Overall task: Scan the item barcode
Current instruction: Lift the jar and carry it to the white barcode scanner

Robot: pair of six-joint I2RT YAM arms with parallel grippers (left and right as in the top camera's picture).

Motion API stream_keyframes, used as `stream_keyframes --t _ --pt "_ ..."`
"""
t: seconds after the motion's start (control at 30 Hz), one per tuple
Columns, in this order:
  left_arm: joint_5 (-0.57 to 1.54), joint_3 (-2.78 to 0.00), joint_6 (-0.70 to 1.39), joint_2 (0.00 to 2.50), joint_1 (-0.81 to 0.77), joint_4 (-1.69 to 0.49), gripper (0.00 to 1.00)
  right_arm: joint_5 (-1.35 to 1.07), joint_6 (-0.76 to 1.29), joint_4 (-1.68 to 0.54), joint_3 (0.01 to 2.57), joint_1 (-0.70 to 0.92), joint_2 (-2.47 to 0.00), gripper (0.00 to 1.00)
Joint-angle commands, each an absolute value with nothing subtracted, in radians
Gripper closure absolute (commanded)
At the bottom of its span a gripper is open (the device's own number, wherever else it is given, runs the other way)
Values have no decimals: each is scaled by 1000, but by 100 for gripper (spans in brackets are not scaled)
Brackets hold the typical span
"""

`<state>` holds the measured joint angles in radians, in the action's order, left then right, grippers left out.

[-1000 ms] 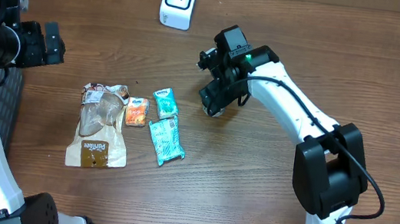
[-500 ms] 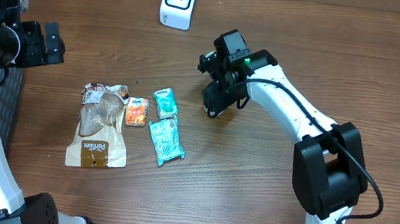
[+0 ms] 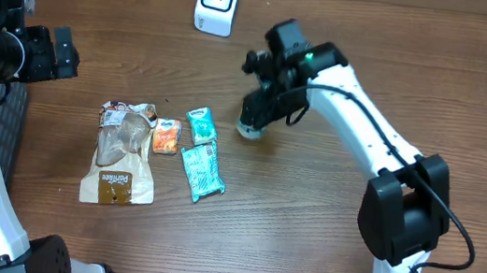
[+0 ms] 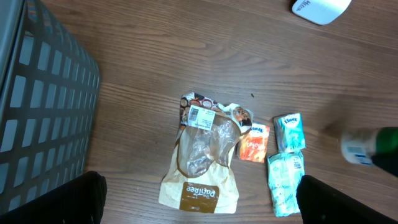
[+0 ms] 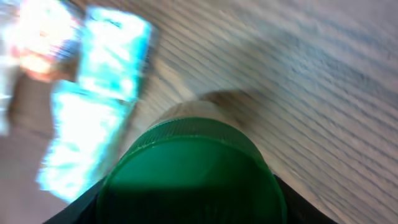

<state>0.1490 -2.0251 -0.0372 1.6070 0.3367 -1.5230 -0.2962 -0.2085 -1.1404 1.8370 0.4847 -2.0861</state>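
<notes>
One real change: right gripper (image 3: 261, 111) now clamped on green-capped container (image 3: 250, 129), jaws pulled in from wide to partway and stopped by its body. Seemingly lifted and tipped off wooden table (image 3: 321, 260), with pale base showing below the fingers in overhead. Fills right wrist view with its green cap, everything blurred, so probably mid-move. Also caught in left wrist view, smeared at the right edge; label unreadable, barcode side impossible to tell.

Means pick done, by the look of it; carry to the reader next. Well apart yet from white scanner (image 3: 217, 1) up-table. Needs barcode turned toward that window, not there yet.

Versus a second ago: jaws narrower, wrist slightly raised and turned, pale base newly in sight. Versus half a second ago: grip narrower, gripper slightly left, more tilt.

No shift among the rest: brown snack bag (image 3: 121, 153), orange sachet (image 3: 166, 136), teal tissue packs (image 3: 201, 125), same layout. Left gripper (image 3: 58, 54) parked at left edge near grey basket (image 4: 37, 112), spread fully wide, holding nothing, same as before.
</notes>
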Motion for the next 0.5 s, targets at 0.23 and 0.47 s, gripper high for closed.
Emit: stream_keyframes --t 0.23,0.47 --pt "149 -2037 -60 1610 345 -1522 0 -884 -199 -1316 1992 262 -1937 62" --pt "149 -2037 -60 1610 345 -1522 0 -1042 -218 -1395 1992 139 -1829 63"
